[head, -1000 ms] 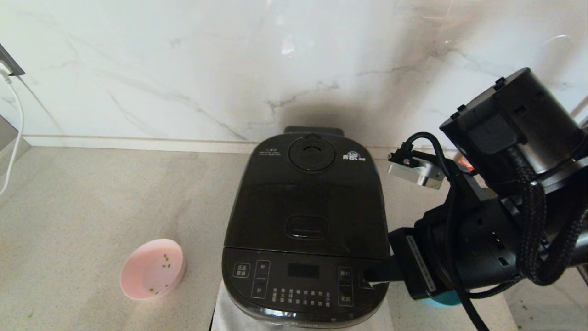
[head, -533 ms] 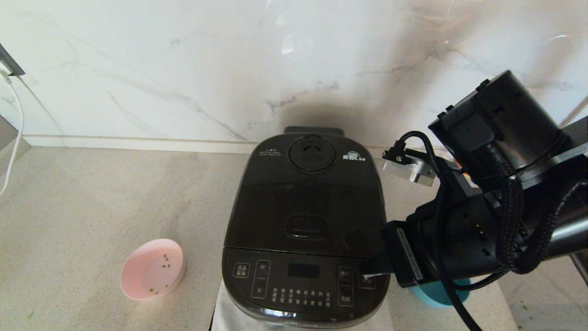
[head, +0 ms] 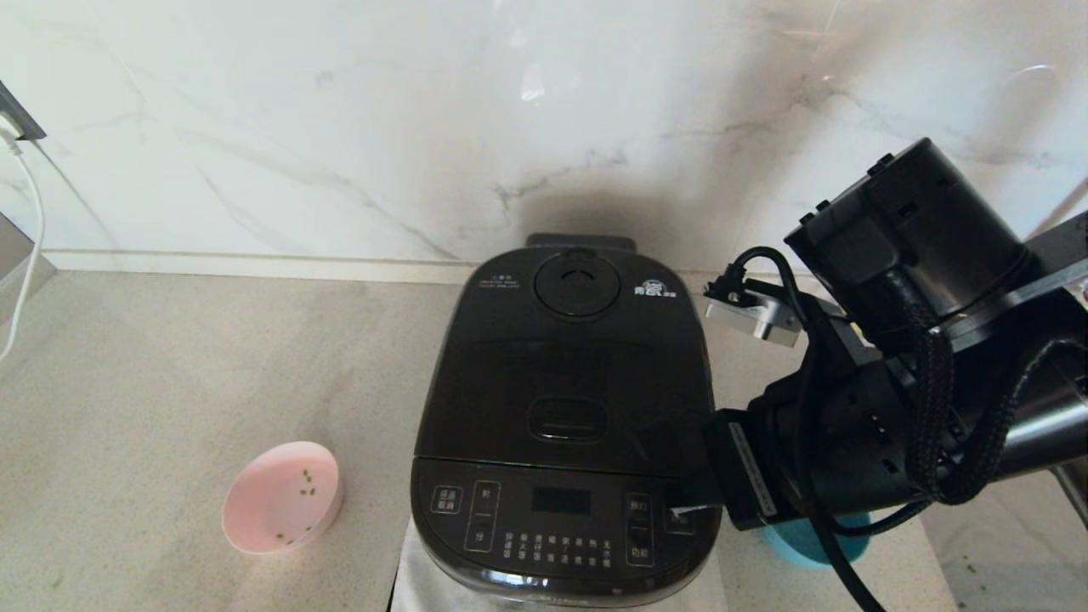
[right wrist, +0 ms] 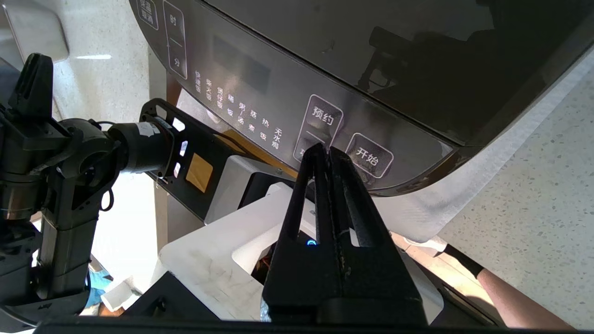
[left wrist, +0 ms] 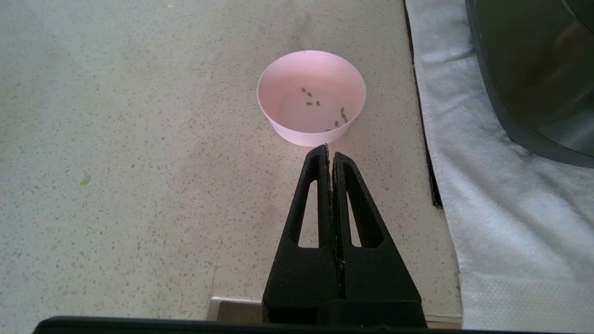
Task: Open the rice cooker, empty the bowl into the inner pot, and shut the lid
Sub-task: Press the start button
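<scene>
The black rice cooker [head: 565, 425] stands in the middle of the counter with its lid [head: 569, 374] shut, so the inner pot is hidden. My right gripper [head: 682, 512] is shut and empty, its tips right at the front button panel [right wrist: 260, 88] near the right-hand buttons; whether they touch it I cannot tell. It also shows in the right wrist view [right wrist: 326, 150]. The pink bowl [head: 283, 497], holding a few green bits, stands to the cooker's left. My left gripper [left wrist: 330, 150] is shut and empty, hovering just in front of the pink bowl [left wrist: 311, 97].
A blue bowl [head: 807, 540] sits on the counter to the cooker's right, mostly hidden under my right arm. A white cloth [left wrist: 487, 185] lies under the cooker. The marble wall [head: 340, 127] rises close behind. A white cable [head: 30, 221] hangs at far left.
My right arm's wrist and elbow have shifted a little to the left, uncovering more of the blue bowl. The gripper tips have stayed at the panel. The lid and pink bowl have not moved.
</scene>
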### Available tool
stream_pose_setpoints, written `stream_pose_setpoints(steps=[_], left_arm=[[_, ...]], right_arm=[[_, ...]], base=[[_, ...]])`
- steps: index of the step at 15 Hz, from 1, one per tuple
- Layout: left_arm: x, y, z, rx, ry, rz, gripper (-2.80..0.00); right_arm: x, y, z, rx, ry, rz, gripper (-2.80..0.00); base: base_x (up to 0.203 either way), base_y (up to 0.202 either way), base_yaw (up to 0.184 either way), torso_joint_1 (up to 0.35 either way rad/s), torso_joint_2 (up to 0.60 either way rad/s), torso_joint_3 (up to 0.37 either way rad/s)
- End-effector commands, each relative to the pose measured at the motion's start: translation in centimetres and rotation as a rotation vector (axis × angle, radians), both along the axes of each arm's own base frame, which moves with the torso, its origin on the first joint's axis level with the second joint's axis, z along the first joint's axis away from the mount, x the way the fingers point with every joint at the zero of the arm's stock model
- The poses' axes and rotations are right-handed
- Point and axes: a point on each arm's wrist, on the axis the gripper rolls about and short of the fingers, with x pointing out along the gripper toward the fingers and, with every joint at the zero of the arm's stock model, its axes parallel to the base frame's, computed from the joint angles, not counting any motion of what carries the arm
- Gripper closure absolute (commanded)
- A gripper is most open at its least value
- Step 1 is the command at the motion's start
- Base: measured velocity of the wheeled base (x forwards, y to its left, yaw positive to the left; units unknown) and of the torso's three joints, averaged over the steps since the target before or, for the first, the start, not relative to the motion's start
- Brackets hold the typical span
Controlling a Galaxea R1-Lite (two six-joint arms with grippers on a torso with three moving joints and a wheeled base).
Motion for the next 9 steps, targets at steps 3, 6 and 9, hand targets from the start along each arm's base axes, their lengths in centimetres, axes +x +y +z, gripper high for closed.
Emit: stream_pose_setpoints(steps=[3, 6, 9], left_arm=[[0.01, 0.0, 0.0, 0.0, 0.001, 0.0, 0.0], [0.01, 0.0, 0.0, 0.0, 0.001, 0.0, 0.0], [0.01, 0.0, 0.0, 0.0, 0.001, 0.0, 0.0]], right_arm=[[0.07, 0.09, -0.52, -0.014, 0.019, 0.0, 0.0], [0.25, 0.3, -1.12, -0.031, 0.034, 0.0, 0.0], [0.18, 0.16, -1.19, -0.033, 0.036, -0.002, 0.0]], base=[[0.0, 0.0, 0.0, 0.0, 0.0, 0.0], [0.0, 0.0, 0.0, 0.0, 0.0, 0.0], [0.0, 0.0, 0.0, 0.0, 0.0, 0.0]])
